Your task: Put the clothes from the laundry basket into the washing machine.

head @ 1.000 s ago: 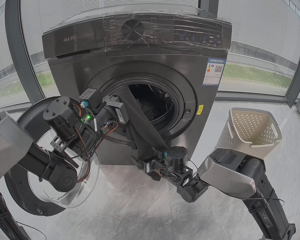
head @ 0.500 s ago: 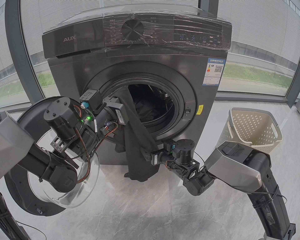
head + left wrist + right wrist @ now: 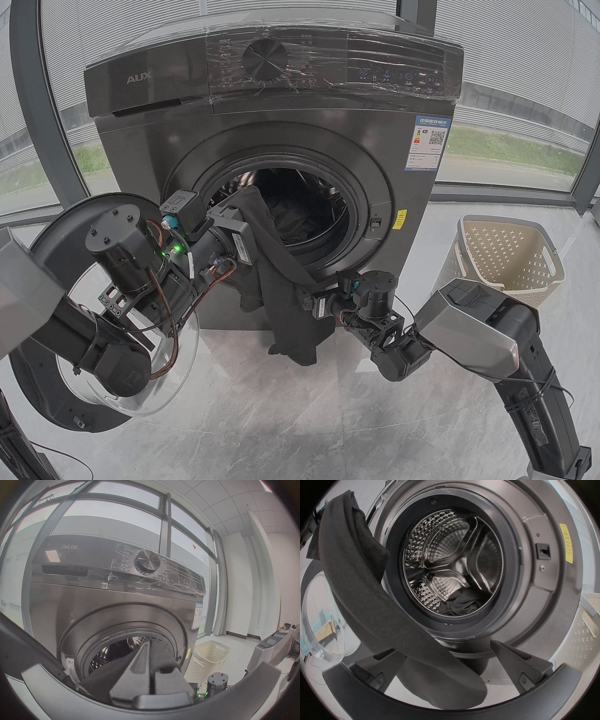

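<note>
A dark garment point(image 3: 281, 294) hangs in front of the washing machine point(image 3: 275, 94), at the left rim of its open drum point(image 3: 306, 206). My left gripper point(image 3: 245, 201) is shut on the garment's upper end point(image 3: 159, 655), and its fingers point(image 3: 140, 667) are pressed together on the cloth. The right gripper point(image 3: 306, 303) stands open below the drum opening. The garment's lower fold point(image 3: 372, 598) drapes across the space between its spread fingers point(image 3: 518, 664). Another dark piece of clothing point(image 3: 462, 602) lies inside the drum. The cream laundry basket point(image 3: 506, 262) stands to the right of the machine.
The round glass door point(image 3: 81, 325) is swung open at the left, beside my left arm. Grey tiled floor point(image 3: 281, 412) lies in front of the machine. Windows run behind the machine and the basket.
The right gripper has moved a short way at about the same height. The garment, first stretched down to that gripper, now hangs loose with its lower end swung right. The left gripper has barely shifted.
</note>
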